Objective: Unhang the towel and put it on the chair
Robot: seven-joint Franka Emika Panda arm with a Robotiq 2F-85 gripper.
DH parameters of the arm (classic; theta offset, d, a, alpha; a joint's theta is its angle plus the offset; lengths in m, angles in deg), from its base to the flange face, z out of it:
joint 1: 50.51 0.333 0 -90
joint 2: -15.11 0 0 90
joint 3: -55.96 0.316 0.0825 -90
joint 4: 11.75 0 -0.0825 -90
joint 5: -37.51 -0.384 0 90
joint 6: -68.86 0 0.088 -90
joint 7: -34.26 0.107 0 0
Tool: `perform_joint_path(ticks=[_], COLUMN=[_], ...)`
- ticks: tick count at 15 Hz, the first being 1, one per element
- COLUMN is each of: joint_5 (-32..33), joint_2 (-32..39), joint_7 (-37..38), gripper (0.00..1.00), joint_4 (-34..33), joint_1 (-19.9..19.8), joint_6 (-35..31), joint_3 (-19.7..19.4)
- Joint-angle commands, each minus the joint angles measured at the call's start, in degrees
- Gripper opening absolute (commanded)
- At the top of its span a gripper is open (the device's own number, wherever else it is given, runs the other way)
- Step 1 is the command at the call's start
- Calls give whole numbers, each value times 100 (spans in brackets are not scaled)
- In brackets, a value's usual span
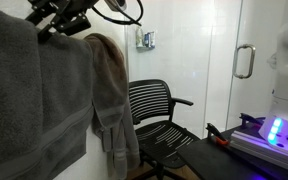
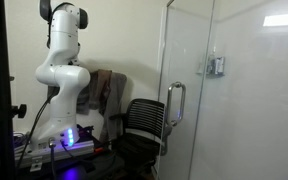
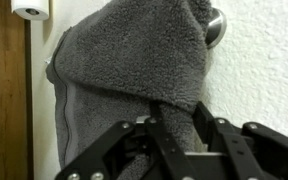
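Note:
The dark grey towel (image 1: 34,95) hangs at the left of an exterior view, draped over a round wall hook (image 3: 216,28). In the wrist view it fills the upper middle (image 3: 134,55). My gripper (image 1: 72,25) is at the towel's top edge. In the wrist view its two fingers (image 3: 177,120) sit on either side of a hanging fold of the towel and are closing on it. The black chair (image 1: 154,110) stands lower and beside the towels, and it also shows in the other exterior view (image 2: 142,125). Its seat is bare.
A narrower brownish-taupe towel (image 1: 109,90) hangs between the grey towel and the chair. A glass door with a metal handle (image 1: 244,62) stands beyond the chair. The robot base with blue lights (image 2: 69,140) is near the chair. A paper roll (image 3: 29,8) is on the wall.

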Motion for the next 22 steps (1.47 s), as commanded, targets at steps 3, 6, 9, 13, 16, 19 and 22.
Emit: perform_joint_path(ticks=[3,6,9,13,16,19,22], joint_5=[-132,-179,-371,-528,-695,-550,-218], joint_2=[124,53,-72,-224,-545,-1362,-2361], joint_7=[13,48,26,53,-59,193,607], gripper=[3,5,0,1,1,1,1], joint_4=[-224,-264,-360,-493,-526,-293,37], joint_1=[1,-13,-40,-56,-100,-210,-511], joint_6=[244,382,720,959,822,438,467], joint_3=[-7,-22,-57,-91,-147,-328,-517])
